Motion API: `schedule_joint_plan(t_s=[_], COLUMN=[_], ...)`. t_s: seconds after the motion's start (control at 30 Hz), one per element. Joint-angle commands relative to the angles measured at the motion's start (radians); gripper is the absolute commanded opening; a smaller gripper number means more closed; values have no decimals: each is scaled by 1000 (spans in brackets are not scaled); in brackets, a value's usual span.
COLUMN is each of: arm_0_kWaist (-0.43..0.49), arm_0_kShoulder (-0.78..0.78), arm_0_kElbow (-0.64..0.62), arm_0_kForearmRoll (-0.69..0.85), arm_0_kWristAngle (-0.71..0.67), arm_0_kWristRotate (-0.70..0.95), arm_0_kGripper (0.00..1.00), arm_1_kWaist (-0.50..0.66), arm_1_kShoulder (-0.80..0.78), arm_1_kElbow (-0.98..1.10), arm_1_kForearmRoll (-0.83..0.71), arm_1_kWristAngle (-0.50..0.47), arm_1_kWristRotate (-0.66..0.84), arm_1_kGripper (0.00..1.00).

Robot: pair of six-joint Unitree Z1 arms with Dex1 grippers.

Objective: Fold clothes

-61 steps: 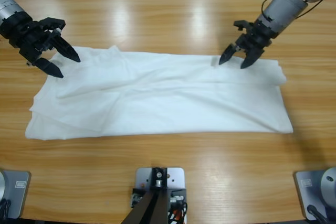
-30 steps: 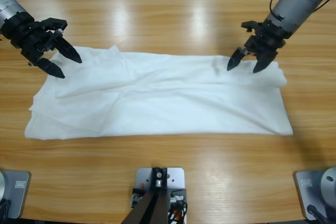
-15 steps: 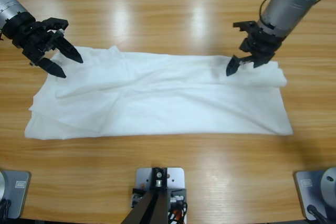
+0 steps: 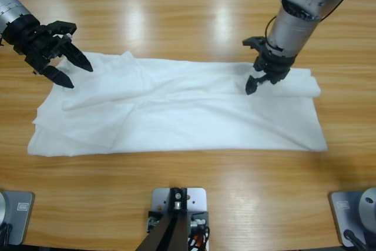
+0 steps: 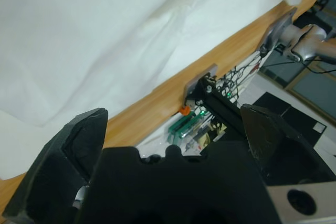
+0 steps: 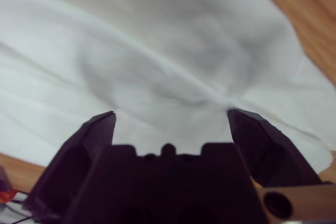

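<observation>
Table (image 4: 188, 192): long, wooden, glossy, with light reflections across its far half; it carries all else listed.

T-shirt (image 4: 176, 110): white, spread flat as a wide band across the middle of the table, reaching from near the left arm to past the right arm. Soft creases run lengthwise. Its left end is uneven, with a layered corner toward the near left and a small raised peak along the far edge; its right end shows a folded-over flap at the far corner. The near edge is fairly straight and lies parallel to the near edge of the table. In the left wrist view the cloth (image 5: 105, 35) fills the upper part, with the table edge running beyond it. In the right wrist view the cloth (image 6: 168, 51) fills nearly the whole field, rumpled into shallow folds.

Right arm: silver-grey, descending from the upper right of the high view. Its tool (image 4: 258, 77) points down onto the shirt's far right part, tip at the fabric; the two black jaws stand spread in the right wrist view, with cloth showing between them and nothing pinched.

Left arm: enters from the upper left edge. Its tool (image 4: 66, 66) hovers over the shirt's far left corner, jaws spread wide, gripping nothing.
</observation>
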Motion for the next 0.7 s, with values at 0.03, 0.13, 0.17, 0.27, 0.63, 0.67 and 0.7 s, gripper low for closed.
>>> schedule_joint_plan(t_s=[0.03,0.13,0.17,0.27,0.63,0.67,0.7], arm_0_kWaist=[-10,-10,-10,-12,-16,-16,-16], arm_0_kShoulder=[31,34,34,34,33,33,32], arm_0_kElbow=[29,32,32,34,35,35,35], arm_0_kForearmRoll=[-13,-13,-13,-13,-13,-13,-14], arm_0_kWristAngle=[21,24,25,26,28,28,28], arm_0_kWristRotate=[3,3,3,3,3,3,3], arm_0_kGripper=[987,987,987,987,987,987,987], arm_1_kWaist=[11,11,11,11,11,11,11], arm_1_kShoulder=[25,19,22,28,26,25,24], arm_1_kElbow=[10,6,7,9,15,17,19], arm_1_kForearmRoll=[-14,-10,-10,-10,-7,-7,-7], arm_1_kWristAngle=[-57,-57,-55,-49,-35,-37,-37], arm_1_kWristRotate=[-25,-27,-28,-29,-31,-31,-31], arm_1_kGripper=[872,874,873,849,0,0,0])
